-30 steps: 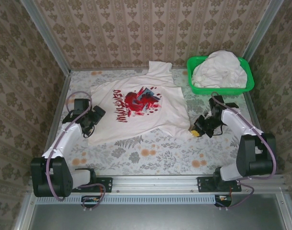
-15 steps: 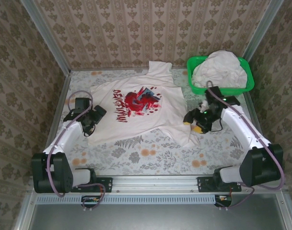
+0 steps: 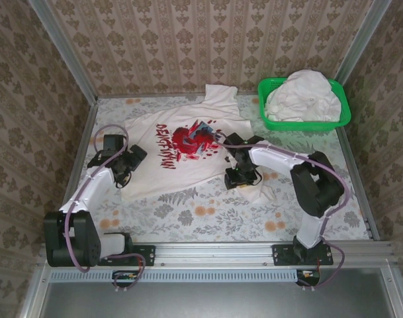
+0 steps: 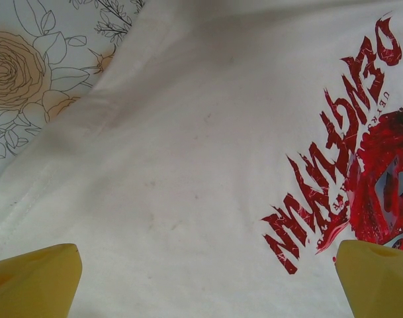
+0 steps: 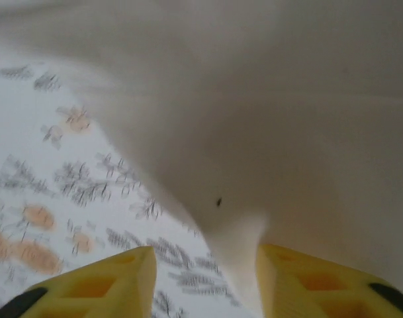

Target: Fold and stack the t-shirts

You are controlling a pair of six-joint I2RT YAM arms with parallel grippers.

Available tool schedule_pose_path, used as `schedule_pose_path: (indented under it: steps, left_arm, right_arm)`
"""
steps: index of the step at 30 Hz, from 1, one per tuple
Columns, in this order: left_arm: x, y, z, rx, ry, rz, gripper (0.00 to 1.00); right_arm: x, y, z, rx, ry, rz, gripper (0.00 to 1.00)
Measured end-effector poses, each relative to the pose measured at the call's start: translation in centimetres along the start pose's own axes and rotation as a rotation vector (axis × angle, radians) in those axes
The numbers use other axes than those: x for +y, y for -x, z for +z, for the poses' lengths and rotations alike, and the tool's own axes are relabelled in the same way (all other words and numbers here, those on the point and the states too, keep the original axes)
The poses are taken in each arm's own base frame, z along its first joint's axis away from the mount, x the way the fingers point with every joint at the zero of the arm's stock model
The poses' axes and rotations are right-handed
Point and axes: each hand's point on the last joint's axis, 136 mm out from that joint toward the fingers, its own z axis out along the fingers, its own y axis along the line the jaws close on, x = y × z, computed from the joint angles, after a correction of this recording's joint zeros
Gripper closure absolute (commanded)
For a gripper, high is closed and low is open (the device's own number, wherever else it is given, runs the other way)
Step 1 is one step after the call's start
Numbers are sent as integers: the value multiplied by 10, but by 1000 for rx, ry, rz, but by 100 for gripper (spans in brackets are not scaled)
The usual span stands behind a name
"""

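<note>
- White cotton is our material: the printed t-shirt (image 3: 188, 156) lies spread out, print up, in the middle of the table (image 3: 208, 218). Its near right corner is rumpled.
- More white shirts (image 3: 302, 96) are heaped in the green basket (image 3: 344, 118) at the far right corner. Nothing is folded or stacked yet, so we judge the task to be near its beginning.
- Our left gripper (image 4: 208, 285) hangs over the left side of the shirt, just beside the red lettering. Its fingers are wide apart and hold nothing.
- Our right gripper (image 5: 204, 278) is low at the near right part of the shirt. A ridge of cloth rises between its yellow fingers, but we cannot tell whether they really pinch it.
- The step in hand seems to be the first fold, or the smoothing before it.
- Next we would need a firm grip on both sides — then both edges carried toward the middle together, so the cloth does not drag or bunch.
</note>
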Motion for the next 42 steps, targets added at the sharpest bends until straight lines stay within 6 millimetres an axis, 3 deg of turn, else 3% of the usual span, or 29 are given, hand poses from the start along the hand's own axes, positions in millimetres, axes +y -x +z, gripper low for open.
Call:
schedule_pose_path:
  steps: [2,7,13,15,18,20,24,29,33,37,42]
  left_arm:
    - [0,0,0,0,-1,0,0]
    - [-1,0,-1,-3,-3,3,0]
    - [-1,1,-2,-4,-5,3,0]
    - [-1,1,-2,-4,-5,4,0]
    - [-1,1,-2,-4,-5,4,0]
    - [0,0,-2,-2,-3,4,0]
    - [3,-8,-9,14,9,10,0]
    - [15,-34,-29,45,12,7,9]
    - [35,-65,-35,101,29,-12,21]
    - [60,-93,-28,186,88,-51,34]
    - [69,-114,-13,310,153,-75,44]
  right_arm:
    - [-3,6,3,-2,-24,-12,100]
    - [-18,34,-15,-77,-81,-27,100]
    - [-63,66,-41,-160,-149,21,98]
    - [-79,78,-49,-185,-177,26,91]
    - [-102,92,-53,-199,-224,29,47]
    - [-112,96,-53,-201,-241,31,35]
    - [-110,90,-59,-225,-215,41,28]
    - [-93,40,-80,-300,-93,143,28]
    - [-84,14,-85,-344,14,245,28]
    - [-78,10,-71,-316,72,309,28]
    - [-78,15,-61,-296,91,357,30]
